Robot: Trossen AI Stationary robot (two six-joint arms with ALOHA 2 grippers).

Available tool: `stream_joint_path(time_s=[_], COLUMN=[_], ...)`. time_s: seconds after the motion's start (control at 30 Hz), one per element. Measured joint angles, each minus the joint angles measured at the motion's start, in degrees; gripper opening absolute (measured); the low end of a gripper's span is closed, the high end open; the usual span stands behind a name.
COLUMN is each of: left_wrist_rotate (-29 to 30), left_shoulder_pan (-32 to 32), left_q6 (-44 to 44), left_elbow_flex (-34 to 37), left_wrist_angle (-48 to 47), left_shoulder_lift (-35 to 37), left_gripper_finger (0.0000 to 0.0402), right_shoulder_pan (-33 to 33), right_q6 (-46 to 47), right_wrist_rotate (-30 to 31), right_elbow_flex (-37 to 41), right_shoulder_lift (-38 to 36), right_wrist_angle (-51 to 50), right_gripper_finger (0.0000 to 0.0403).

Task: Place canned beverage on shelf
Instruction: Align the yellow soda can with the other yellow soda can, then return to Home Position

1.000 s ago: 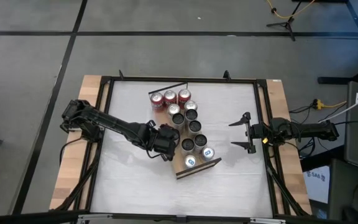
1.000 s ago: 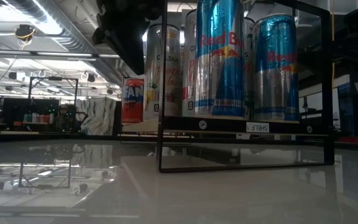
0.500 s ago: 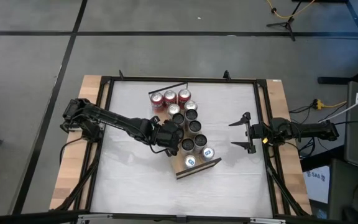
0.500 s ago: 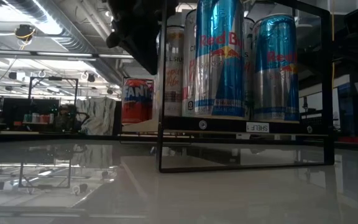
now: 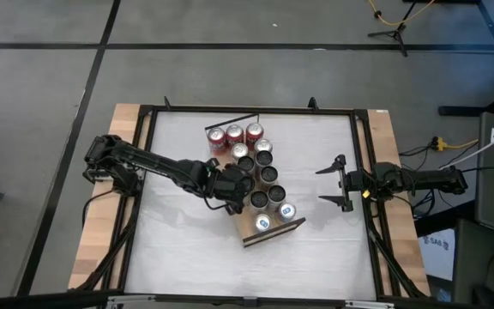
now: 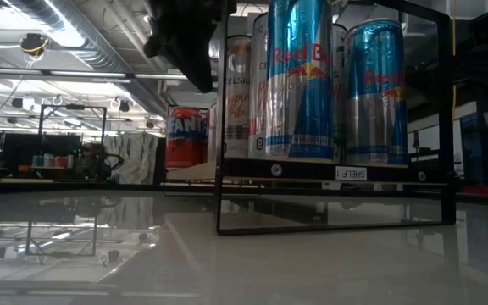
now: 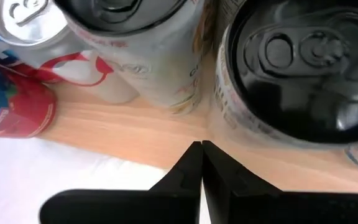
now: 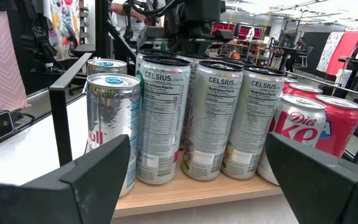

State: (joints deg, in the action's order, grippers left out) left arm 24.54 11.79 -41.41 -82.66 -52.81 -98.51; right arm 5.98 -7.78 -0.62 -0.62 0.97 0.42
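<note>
Shelf (image 5: 245, 225) lay diagonally across the middle of the white bench (image 5: 178, 257), light wood w/ black rail at near end, loaded w/ two rows of cans: Red Bull cans (image 5: 274, 216) at the near end, Celsius cans (image 8: 211, 118) mid-shelf, silver Diet Coke and red Fanta cans (image 5: 234, 134) at the far end. Left end effector (image 5: 230, 186) sat at the shelf's left edge beside the Celsius cans, fingers (image 7: 199, 174) pressed together, holding nothing; vs 1 s ago it had moved up along the shelf and closer to the cans. Right end effector (image 5: 336, 184) hovered well right of the shelf, jaws spread wide, empty, unchanged from before. Celsius can by the left end effector had shifted further onto the shelf.
</note>
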Motion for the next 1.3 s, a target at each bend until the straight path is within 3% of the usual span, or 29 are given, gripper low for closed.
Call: stream_joint_path(time_s=[0.37,0.87,1.3], left_wrist_rotate=[0.1,0.0,-0.6], left_shoulder_pan=[3.3,1.4,2.4], left_q6=[-5.0,-3.0,-1.6], left_elbow_flex=[0.2,4.2,4.5], left_wrist_angle=[-2.5,12.4,9.9], left_shoulder_lift=[0.0,0.0,3.2], left_gripper_finger=[0.0000,0.0000,0.0000], right_shoulder_pan=[0.0,0.0,0.0], right_q6=[0.0,0.0,0.0], right_wrist_rotate=[0.0,0.0,0.0], right_elbow_flex=[0.0,0.0,0.0], right_shoulder_lift=[0.0,0.0,0.0], right_wrist_angle=[0.0,0.0,0.0], right_gripper_finger=[0.0367,0.0367,0.0367])
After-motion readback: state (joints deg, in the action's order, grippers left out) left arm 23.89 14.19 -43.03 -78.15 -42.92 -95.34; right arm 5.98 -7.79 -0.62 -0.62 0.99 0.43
